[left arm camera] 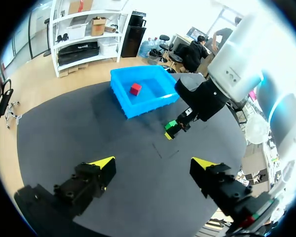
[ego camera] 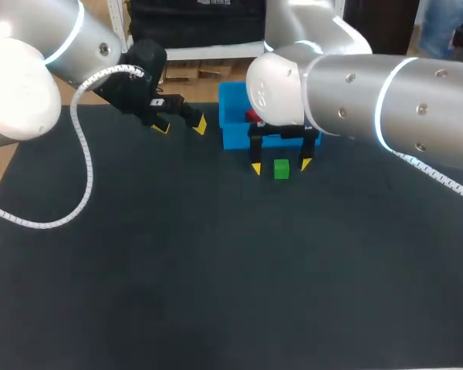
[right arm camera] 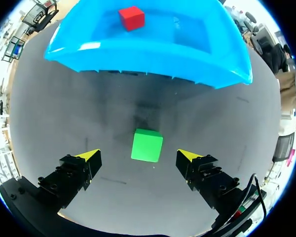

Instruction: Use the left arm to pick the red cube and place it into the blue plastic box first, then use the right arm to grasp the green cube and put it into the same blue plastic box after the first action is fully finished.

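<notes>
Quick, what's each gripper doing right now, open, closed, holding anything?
Left gripper: open, holding nothing.
Right gripper: open, green cube between its fingers, not gripped.

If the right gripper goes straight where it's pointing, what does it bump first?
Most likely the green cube, lying straight ahead of the right gripper, in line with the gap between its open fingers. The fingers would probably reach the table beside it.

Our right gripper [right arm camera: 138, 155] hangs over the dark table [right arm camera: 54, 113] with its fingers spread. We see the green cube [right arm camera: 147, 145] between the yellow tips, touching neither. Just beyond it stands the blue plastic box [right arm camera: 138, 64]; the red cube [right arm camera: 131, 18] lies inside, near the middle.
</notes>
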Available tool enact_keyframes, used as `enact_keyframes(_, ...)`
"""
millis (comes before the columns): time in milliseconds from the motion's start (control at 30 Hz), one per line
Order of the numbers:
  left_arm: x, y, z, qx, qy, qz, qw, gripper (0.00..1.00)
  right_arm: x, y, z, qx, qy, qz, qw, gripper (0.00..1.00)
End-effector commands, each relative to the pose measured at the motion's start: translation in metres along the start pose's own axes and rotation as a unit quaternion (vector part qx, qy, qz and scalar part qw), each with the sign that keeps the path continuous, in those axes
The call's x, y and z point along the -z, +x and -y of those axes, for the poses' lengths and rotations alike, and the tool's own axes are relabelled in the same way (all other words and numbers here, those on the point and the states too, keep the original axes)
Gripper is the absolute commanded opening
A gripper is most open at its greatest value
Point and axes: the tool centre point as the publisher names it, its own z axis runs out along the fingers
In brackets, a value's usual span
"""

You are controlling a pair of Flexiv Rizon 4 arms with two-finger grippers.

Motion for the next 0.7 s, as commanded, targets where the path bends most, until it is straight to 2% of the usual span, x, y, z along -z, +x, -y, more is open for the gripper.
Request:
enact_keyframes(33, 0.001, 0.001, -0.001, -0.001, 0.002, 0.002, 1.000, 1.00, -0.006, 0.002, 0.000, 0.000, 0.001, 0.003, 1.000, 1.00)
enact_keyframes(700, 0.001, 0.001, -0.001, -0.001, 0.002, 0.002, 1.000, 1.00, -0.022, -0.015, 0.003, 0.000, 0.010, 0.004, 1.000, 1.00)
